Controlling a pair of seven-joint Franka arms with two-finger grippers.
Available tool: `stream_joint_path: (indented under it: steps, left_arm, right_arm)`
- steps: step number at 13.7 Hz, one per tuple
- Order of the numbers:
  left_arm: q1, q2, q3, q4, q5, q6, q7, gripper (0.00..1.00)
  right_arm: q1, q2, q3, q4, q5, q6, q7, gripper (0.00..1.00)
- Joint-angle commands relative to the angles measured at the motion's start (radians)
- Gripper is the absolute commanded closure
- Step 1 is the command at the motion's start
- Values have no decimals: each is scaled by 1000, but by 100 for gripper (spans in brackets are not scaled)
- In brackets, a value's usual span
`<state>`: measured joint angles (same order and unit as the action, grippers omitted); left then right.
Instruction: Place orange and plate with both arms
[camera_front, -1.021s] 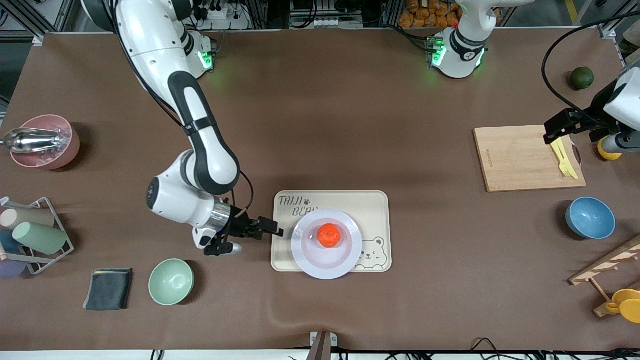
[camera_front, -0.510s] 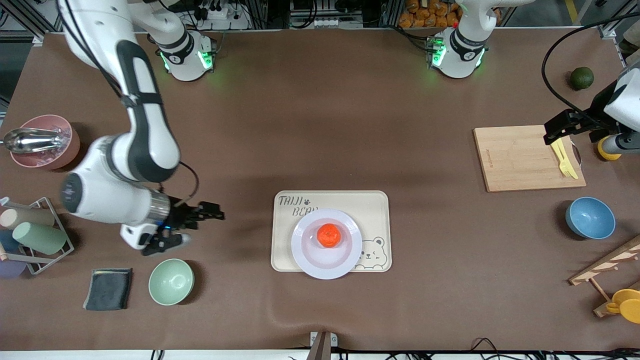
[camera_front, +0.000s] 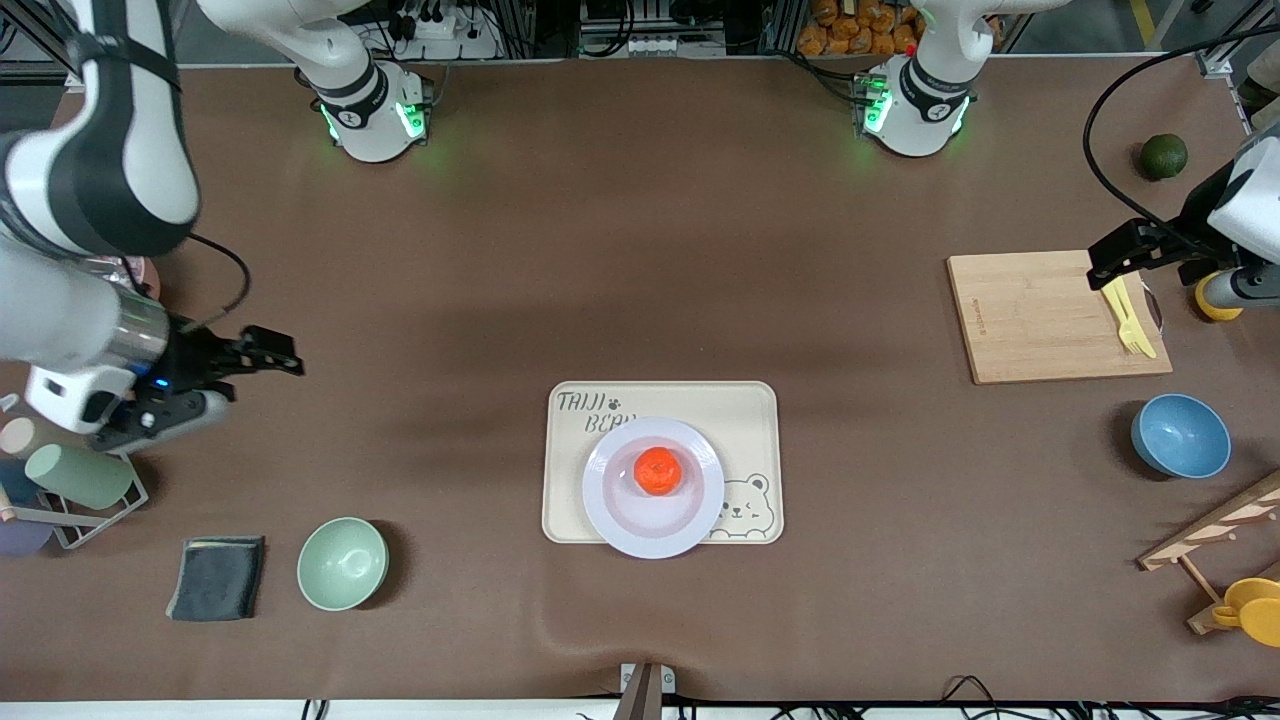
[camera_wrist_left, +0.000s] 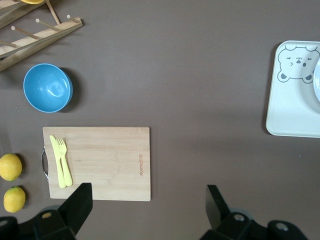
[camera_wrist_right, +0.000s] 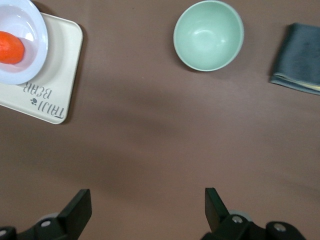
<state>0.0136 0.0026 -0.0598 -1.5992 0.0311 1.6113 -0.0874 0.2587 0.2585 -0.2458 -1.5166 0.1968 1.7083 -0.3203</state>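
The orange (camera_front: 657, 470) rests in the middle of the pale plate (camera_front: 650, 545), and the plate stands on a cream bear-print tray (camera_front: 740, 420) mid-table. Nothing touches them. My right gripper (camera_front: 255, 385) hangs open and empty over bare table toward the right arm's end, well apart from the tray. Its wrist view shows the orange (camera_wrist_right: 10, 47) and plate (camera_wrist_right: 31, 20) at one corner, with the open right gripper (camera_wrist_right: 147, 205) over brown mat. My left gripper (camera_front: 1150, 280) waits open and empty over the cutting board's end; in its own view the left gripper (camera_wrist_left: 147, 205) holds nothing.
A wooden cutting board (camera_front: 1040, 320) carries a yellow fork and knife (camera_front: 1128, 318). Around it are a blue bowl (camera_front: 1180, 435), lemons (camera_wrist_left: 10, 167) and a dark green fruit (camera_front: 1164, 156). A green bowl (camera_front: 342, 563), grey cloth (camera_front: 217, 577) and cup rack (camera_front: 70, 470) sit at the right arm's end.
My right arm has swung away from the tray's edge toward its own end of the table and risen, its gripper open throughout. The left arm, orange and plate have not moved.
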Motion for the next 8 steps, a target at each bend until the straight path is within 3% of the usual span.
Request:
stream_joint_path:
  steps: [1, 2, 8]
  left_arm:
    - [-1, 2, 6, 24, -10, -5, -3, 0]
    - [-1, 2, 6, 24, -11, -5, -8, 0]
    - [0, 2, 6, 30, -10, -7, 1, 0]
  right_arm:
    - [-149, -106, 173, -43, -117, -3, 51, 0]
    - [-174, -134, 201, -44, -134, -27, 105, 0]
    - [-202, -269, 204, -62, -135, -185, 416, 0]
